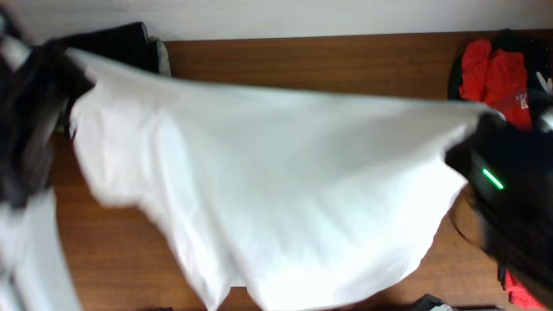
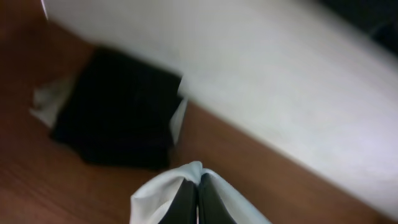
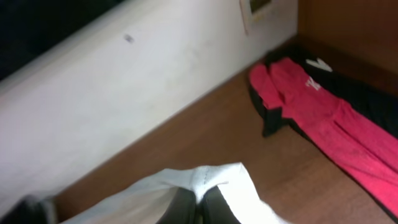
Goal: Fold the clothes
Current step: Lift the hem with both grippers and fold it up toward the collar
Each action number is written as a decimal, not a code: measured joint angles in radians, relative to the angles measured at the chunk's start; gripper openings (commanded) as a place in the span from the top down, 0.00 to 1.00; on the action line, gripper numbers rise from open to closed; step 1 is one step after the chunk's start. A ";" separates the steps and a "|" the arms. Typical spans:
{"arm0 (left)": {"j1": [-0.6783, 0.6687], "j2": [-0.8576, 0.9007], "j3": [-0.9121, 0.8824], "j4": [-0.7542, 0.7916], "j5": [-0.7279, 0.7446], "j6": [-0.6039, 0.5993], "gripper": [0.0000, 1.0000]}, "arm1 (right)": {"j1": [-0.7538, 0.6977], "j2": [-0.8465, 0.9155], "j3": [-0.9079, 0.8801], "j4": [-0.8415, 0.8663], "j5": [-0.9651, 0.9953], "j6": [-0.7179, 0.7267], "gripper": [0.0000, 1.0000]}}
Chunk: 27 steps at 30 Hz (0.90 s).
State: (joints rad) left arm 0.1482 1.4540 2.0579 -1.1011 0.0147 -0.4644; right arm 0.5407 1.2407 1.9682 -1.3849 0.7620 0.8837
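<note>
The white T-shirt is stretched wide across the middle of the overhead view. It covers most of the brown wooden bench, and its top edge runs taut from upper left to the right side. The left end effector is clenched on a pinch of the white fabric, and the right end effector is clamped on another fold of it. A black garment lies at the upper left, close to the white wall. A red garment with dark cloth beneath it lies in the upper right corner. The moving arms and shirt look blurred.
</note>
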 measured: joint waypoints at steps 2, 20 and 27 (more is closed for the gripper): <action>-0.011 0.237 -0.018 0.077 0.012 0.000 0.92 | -0.137 0.183 -0.005 0.056 -0.052 -0.001 0.91; -0.162 0.410 0.010 -0.307 0.026 0.106 0.02 | -0.552 0.412 -0.002 -0.177 -0.784 -0.368 0.02; -0.162 0.297 0.010 -0.536 0.019 0.109 0.02 | -0.259 0.217 -0.006 -0.288 -0.714 -0.223 0.01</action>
State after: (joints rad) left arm -0.0139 1.7512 2.0682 -1.6367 0.0338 -0.3553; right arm 0.2817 1.4578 1.9625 -1.6733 0.0483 0.6605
